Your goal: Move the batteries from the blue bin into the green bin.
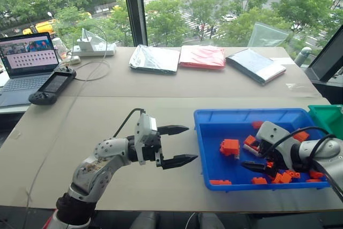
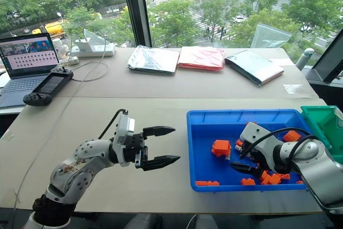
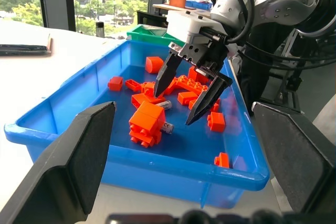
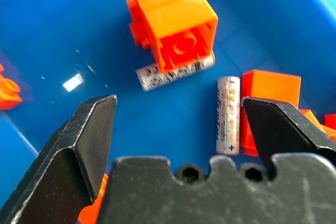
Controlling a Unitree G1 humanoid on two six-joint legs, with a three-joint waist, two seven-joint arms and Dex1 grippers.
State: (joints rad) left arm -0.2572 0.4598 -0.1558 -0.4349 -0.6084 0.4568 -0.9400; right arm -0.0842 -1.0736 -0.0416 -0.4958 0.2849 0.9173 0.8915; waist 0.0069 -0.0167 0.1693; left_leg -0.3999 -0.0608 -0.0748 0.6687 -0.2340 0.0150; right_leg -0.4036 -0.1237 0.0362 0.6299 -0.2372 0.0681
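Right wrist view: 2 batteries (image 4: 229, 115) flat, axes roughly perpendicular.

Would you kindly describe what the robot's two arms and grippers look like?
Both arms are built of rounded silver-grey segments with dark joints, and a black cable loops over each wrist. The left gripper has a boxy white housing carrying two pointed black fingers. The right gripper has the same white block, a dark mechanism beneath it and two tapered black fingers. The left arm's forearm casing looks scuffed and brownish.
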